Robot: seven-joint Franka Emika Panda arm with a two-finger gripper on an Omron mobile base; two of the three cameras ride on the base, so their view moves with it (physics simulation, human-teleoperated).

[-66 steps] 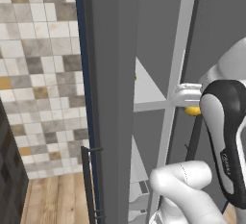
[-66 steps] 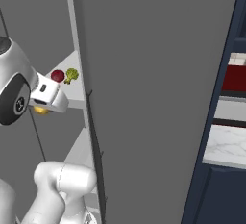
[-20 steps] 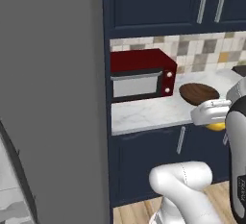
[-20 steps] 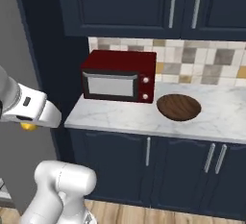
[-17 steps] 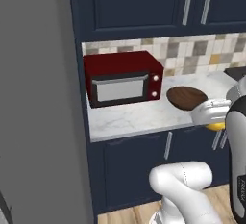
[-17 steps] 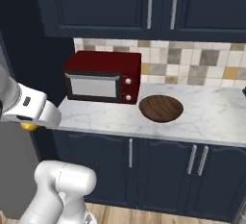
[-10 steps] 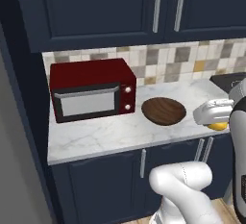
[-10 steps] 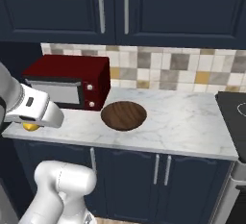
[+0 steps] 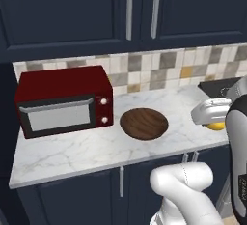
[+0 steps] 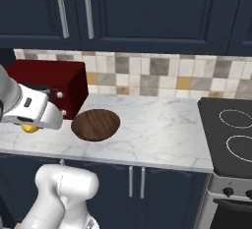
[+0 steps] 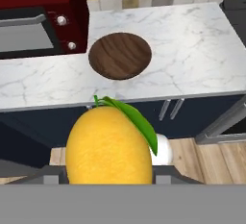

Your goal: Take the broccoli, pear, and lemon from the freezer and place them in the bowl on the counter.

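Navy blue upper cabinets (image 9: 120, 11) with long metal handles hang above a backsplash of grey, beige and yellow tiles (image 10: 147, 78). Below runs the white marble tabletop (image 10: 157, 134) with grey veins, set over navy base cabinets (image 10: 162, 193). A black stovetop (image 10: 229, 129) touches the tabletop's right end. A dark red microwave (image 9: 62, 101) stands at the left end, against the back edge. Just beside its right side, in the middle of the tabletop's depth, sits the round dark wood-grain bowl (image 9: 144, 123), with nothing in it. The gripper (image 11: 109, 177) hangs in front of the tabletop's front edge, apart from the bowl. Its fingers are closed on the lemon (image 11: 108, 148), a bright yellow fruit with a green leaf at one end. In the hand view the lemon hides the fingertips, with wooden floor (image 11: 206, 155) beneath it.
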